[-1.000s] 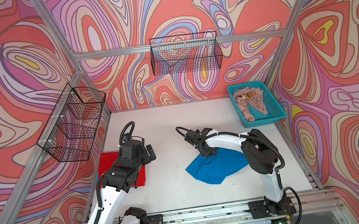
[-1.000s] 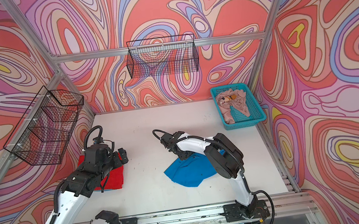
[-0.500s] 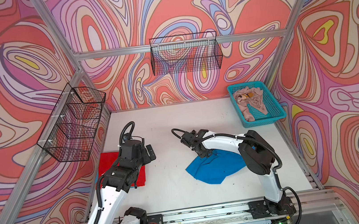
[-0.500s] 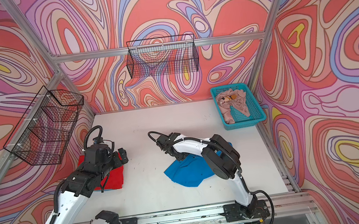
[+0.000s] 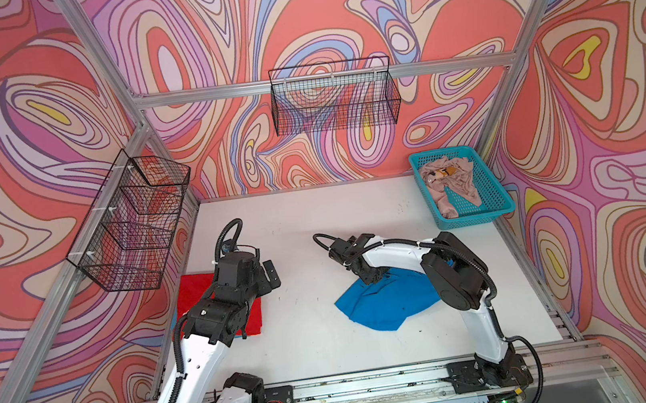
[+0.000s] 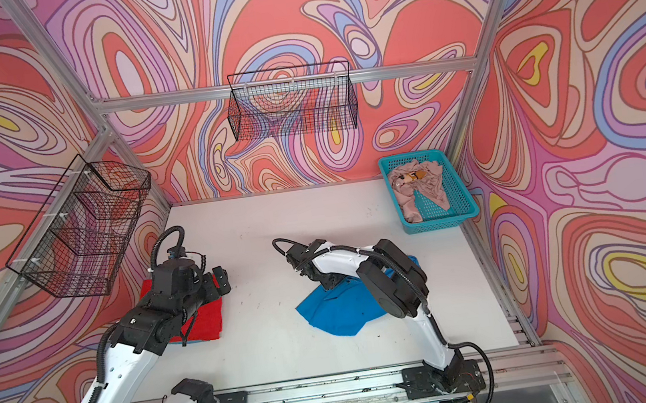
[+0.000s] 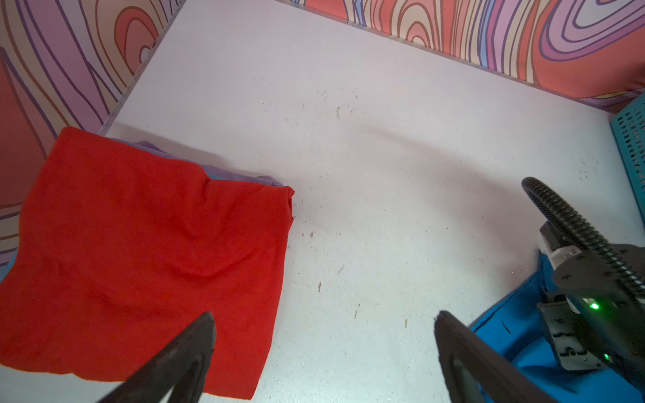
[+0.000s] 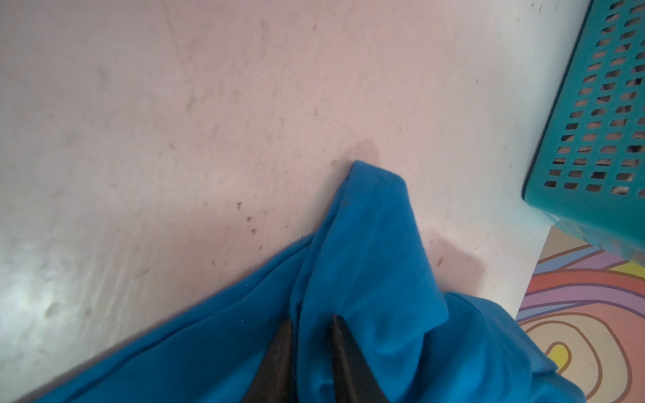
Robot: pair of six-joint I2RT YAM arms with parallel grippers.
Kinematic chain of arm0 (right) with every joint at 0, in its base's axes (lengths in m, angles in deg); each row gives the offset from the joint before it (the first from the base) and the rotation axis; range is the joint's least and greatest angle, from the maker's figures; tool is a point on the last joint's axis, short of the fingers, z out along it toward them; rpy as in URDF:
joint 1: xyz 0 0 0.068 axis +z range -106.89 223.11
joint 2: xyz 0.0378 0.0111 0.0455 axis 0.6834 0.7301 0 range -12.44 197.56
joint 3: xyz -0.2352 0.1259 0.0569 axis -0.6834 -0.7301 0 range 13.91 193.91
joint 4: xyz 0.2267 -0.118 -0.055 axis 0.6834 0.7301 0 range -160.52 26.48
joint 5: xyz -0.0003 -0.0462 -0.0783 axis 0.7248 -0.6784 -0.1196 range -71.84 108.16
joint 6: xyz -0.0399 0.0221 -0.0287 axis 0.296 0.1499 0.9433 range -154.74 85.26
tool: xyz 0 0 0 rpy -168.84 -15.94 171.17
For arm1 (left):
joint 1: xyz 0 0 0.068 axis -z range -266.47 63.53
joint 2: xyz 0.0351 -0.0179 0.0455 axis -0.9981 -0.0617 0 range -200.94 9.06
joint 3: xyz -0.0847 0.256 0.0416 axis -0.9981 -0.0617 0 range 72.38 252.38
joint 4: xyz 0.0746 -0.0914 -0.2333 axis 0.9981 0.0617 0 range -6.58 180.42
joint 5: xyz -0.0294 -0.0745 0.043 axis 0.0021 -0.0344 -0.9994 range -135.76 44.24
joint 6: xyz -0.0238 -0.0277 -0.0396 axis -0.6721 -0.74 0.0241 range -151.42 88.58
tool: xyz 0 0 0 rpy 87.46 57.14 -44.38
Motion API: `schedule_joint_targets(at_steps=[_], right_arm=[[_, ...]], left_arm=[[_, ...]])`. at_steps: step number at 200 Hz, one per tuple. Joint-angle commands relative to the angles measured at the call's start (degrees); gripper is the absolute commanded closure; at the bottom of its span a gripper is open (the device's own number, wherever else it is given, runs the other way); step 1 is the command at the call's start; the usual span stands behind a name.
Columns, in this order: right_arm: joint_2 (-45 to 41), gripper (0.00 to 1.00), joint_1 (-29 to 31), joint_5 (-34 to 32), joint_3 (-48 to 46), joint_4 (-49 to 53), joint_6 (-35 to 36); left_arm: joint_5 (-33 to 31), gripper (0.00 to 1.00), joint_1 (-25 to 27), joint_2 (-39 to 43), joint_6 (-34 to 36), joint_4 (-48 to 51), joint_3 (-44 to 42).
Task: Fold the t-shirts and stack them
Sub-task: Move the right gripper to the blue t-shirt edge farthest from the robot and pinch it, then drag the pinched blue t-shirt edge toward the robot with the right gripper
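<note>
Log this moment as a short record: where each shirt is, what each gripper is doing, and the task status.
blue shirt: crumpled on the table, right of centre, unfolded
red shirt: folded flat at the table's left edge, purple cloth showing beneath
beige shirt: bunched in the basket, far right corner
left gripper: open, empty, beside the red shirt
right gripper: pinched on a ridge of the blue shirt
status: blue and beige shirts not yet folded

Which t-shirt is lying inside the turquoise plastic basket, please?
The beige-pink printed cloth t-shirt; the red t-shirt and bright blue t-shirt lie on the table.
</note>
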State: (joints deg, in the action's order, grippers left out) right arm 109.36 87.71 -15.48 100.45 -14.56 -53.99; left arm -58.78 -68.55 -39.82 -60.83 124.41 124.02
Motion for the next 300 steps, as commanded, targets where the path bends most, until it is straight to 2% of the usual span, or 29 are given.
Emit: schedule_joint_targets(at_steps=[1, 34, 88, 122, 136, 171, 189, 205, 227, 244, 284, 300], right_arm=[[-0.95, 0.84, -0.72, -1.52, -0.58, 1.03, 0.01], [-3.21, 1.00, -1.10, -0.46, -0.05, 1.07, 0.08], [-9.43, 1.00, -1.14, 0.40, 4.37, 3.49, 1.02], [-10.35, 1.00, -1.27, 1.43, 2.65, 3.78, 1.98], [-10.78, 0.91, -1.36, 4.00, 0.70, 2.34, 2.46], [-10.32, 0.89, -1.97, 4.83, -1.69, 1.00, 2.29], [-10.16, 0.84, -2.32, 5.26, -2.32, 0.59, 2.37], [-9.72, 0.72, -2.34, 6.08, -2.23, 0.46, 2.48], [-9.67, 0.70, -2.38, 7.15, -2.26, -0.54, 2.15], [-8.83, 0.62, -2.32, 7.53, -1.97, -1.09, 1.66], [-6.18, 0.62, -2.37, 8.50, -0.90, -2.26, 0.69], [-5.24, 0.67, -2.35, 7.61, -0.85, -2.35, 0.46]], left_arm=[[0.18, 0.00, -0.34, -0.20, -0.46, 1.75, 1.09], [0.10, 0.00, -0.39, -0.32, -0.46, 1.75, 1.06], [1.15, 0.00, -0.41, -1.02, -0.20, 1.72, 1.10], [2.15, 0.00, -0.41, -1.30, 0.01, 1.70, 1.10], [2.46, 0.00, -0.34, -1.47, 0.05, 1.71, 1.10], [2.77, 0.00, -0.41, -1.61, 0.12, 1.80, 1.19], [2.81, 0.00, -0.33, -1.52, 0.14, 1.82, 1.23], [2.82, 0.00, -0.37, -1.51, 0.14, 1.77, 1.19], [2.86, 0.00, -0.37, -1.56, 0.14, 1.72, 1.21], [3.08, 0.00, -0.35, -1.73, 0.16, 1.73, 1.19], [3.09, 0.00, -0.40, -1.74, 0.21, 1.80, 1.19], [2.98, 0.00, -0.34, -1.74, 0.23, 1.81, 1.19]])
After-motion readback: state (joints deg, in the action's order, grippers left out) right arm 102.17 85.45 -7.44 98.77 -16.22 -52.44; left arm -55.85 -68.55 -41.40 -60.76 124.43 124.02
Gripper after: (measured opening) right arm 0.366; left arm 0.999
